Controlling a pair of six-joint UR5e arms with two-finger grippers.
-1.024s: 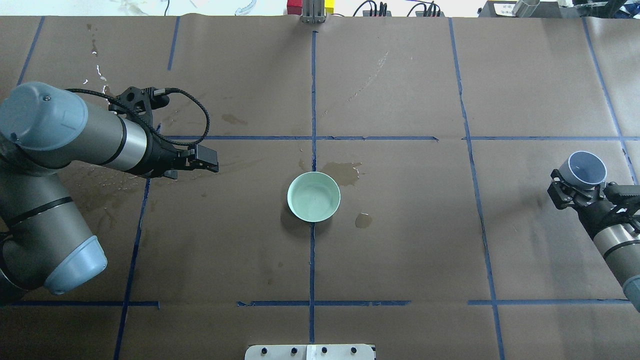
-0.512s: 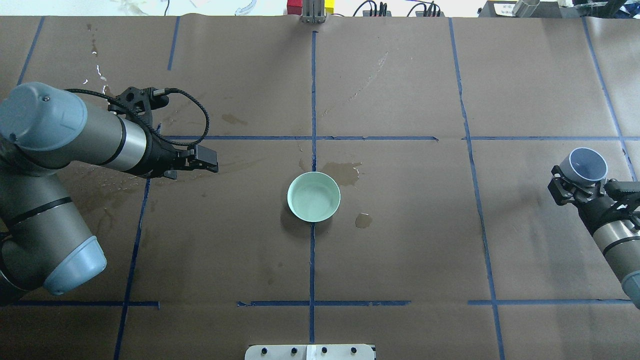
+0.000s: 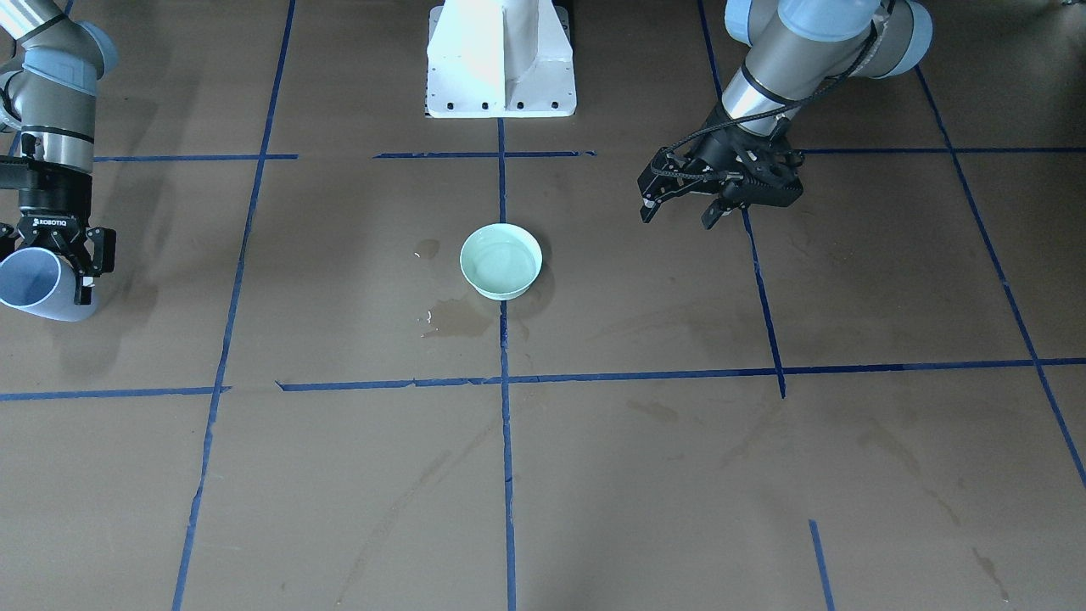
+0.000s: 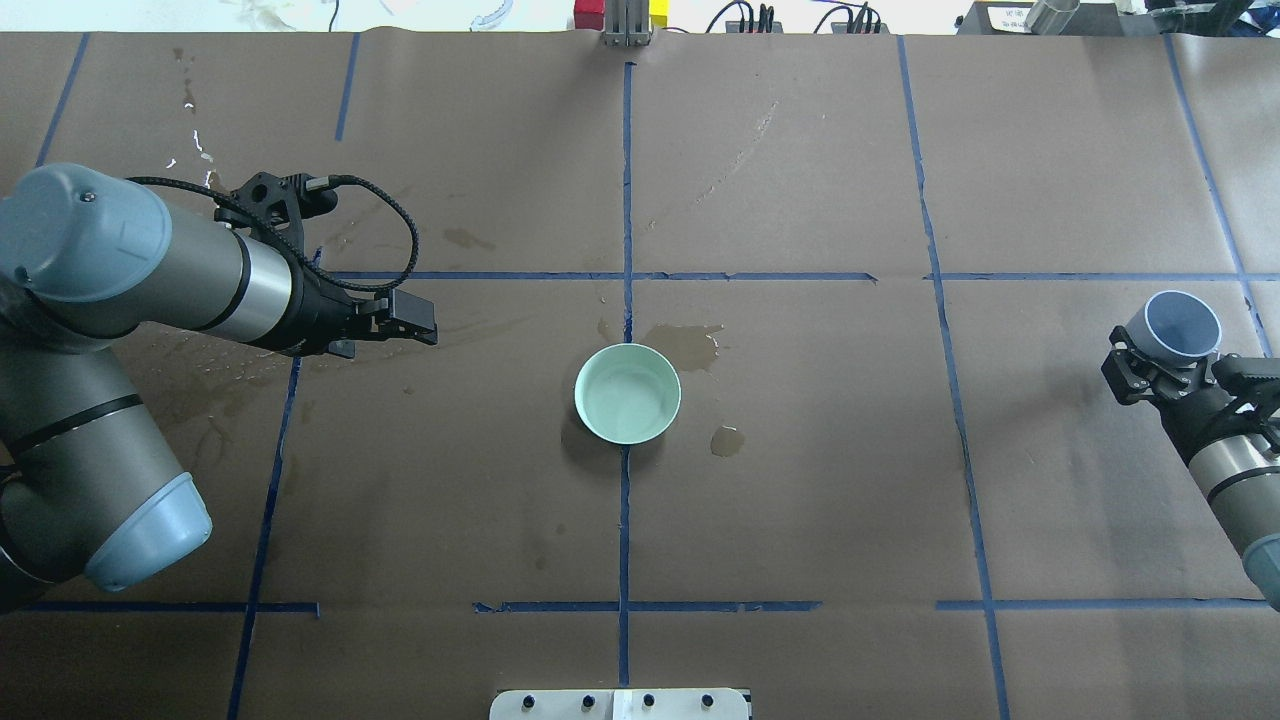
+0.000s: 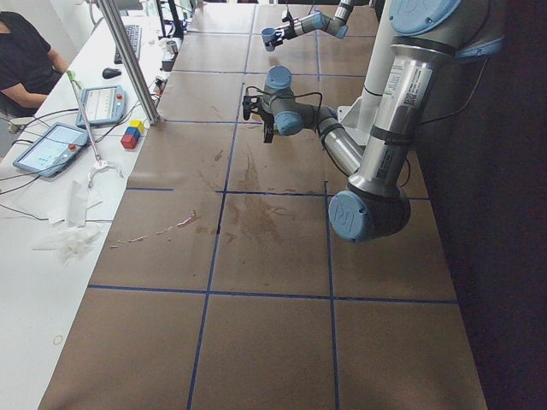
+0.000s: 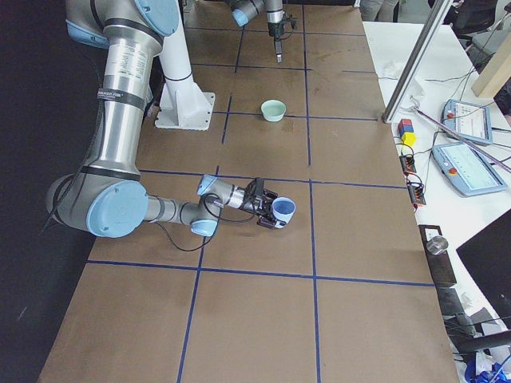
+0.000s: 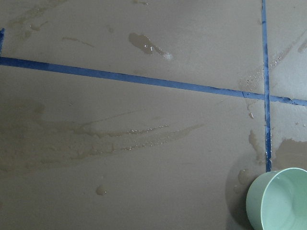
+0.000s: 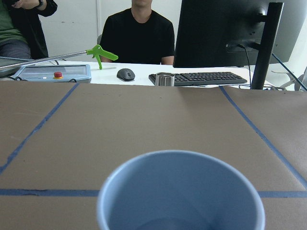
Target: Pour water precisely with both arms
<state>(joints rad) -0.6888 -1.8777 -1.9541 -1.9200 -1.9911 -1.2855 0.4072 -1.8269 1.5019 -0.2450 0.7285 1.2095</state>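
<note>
Front view: left gripper (image 3: 679, 216) hangs over the table (image 3: 764, 475), fingers spread, nothing between them, well off to one side of the bowl (image 3: 501, 291). Bowl sits on the centre tape line (image 3: 506, 441). Water (image 3: 501, 259) is in the bowl, shallow, with faint glints. Wet stains (image 3: 458, 318) lie just beside it. Right gripper (image 3: 53, 246) is out at the far table end, clamped on the cup (image 3: 34, 288).

Overhead: bowl dead centre, left gripper apart from it with fingers spread. Cup sits between the right gripper's fingers near the table edge, mouth visible from above. Can't tell if the cup holds any water.

Left side view: cup shows small at the far end, in the right gripper. Left gripper hangs open over the table, empty.

Right side view: near arm reaches low over the table, cup gripped close to the surface. Bowl is well beyond it.

Left wrist: bowl cut off at the bottom-right corner, wet streaks and tape across the rest.

Right wrist: cup rim fills the bottom edge, its floor is out of frame, contents unreadable. Keyboard (image 8: 204, 76) on the desk beyond.
</note>
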